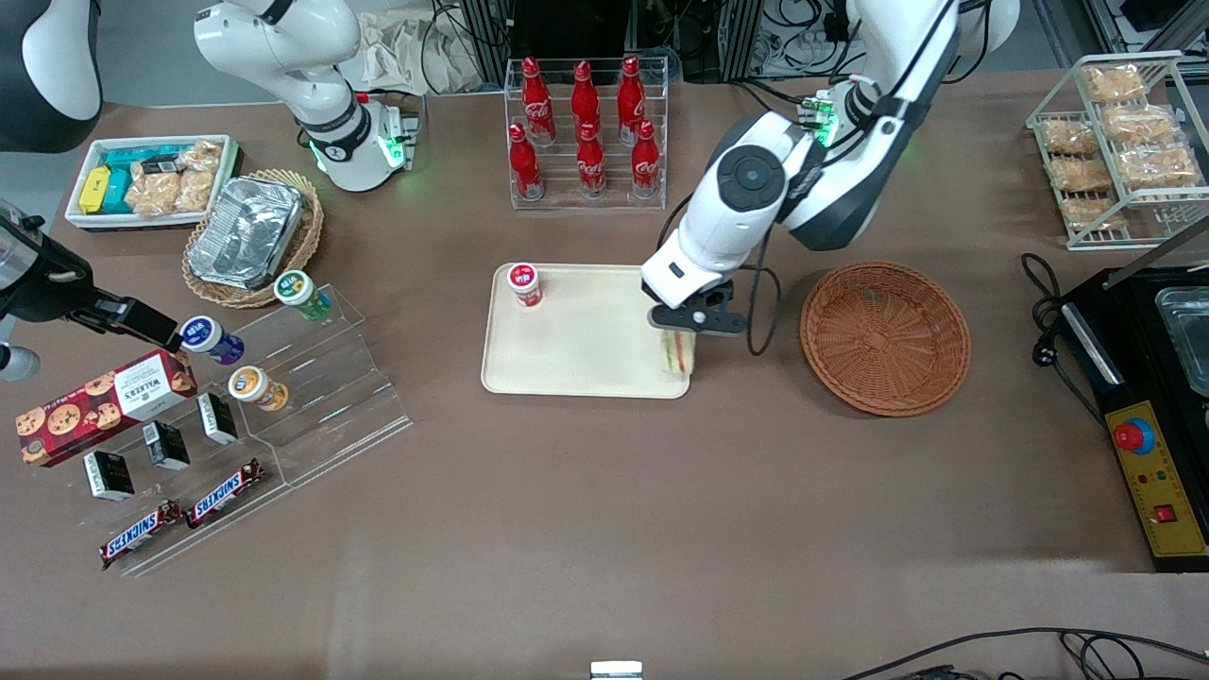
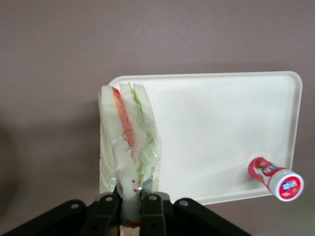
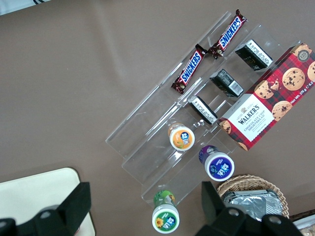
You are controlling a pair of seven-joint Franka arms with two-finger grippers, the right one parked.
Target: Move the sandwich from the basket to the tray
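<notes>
From the front I have the pincer point(image 1: 682, 338) over the tray point(image 1: 576, 364), at the tray's corner nearest the basket point(image 1: 885, 337), with the sandwich point(image 1: 677, 352) hanging beneath it. The basket, at three o'clock from the tray, is bare. A red-capped cup point(image 1: 524, 284) stands at the tray's eleven o'clock corner. I judge this the placing step: next I would lower until the wedge rests on the tray, then let go.

On the left wrist camera the pincer point(image 2: 132, 199) is closed tight on the sandwich point(image 2: 128, 142), wrapped in clear film, above the tray's point(image 2: 216, 132) edge.

The brown worktop point(image 1: 604, 529) also carries a cola rack point(image 1: 586, 132) at twelve o'clock from the tray.

The right wrist camera shows the snack steps point(image 3: 197, 123), the basket with the foil tray and a corner of the cream tray.
</notes>
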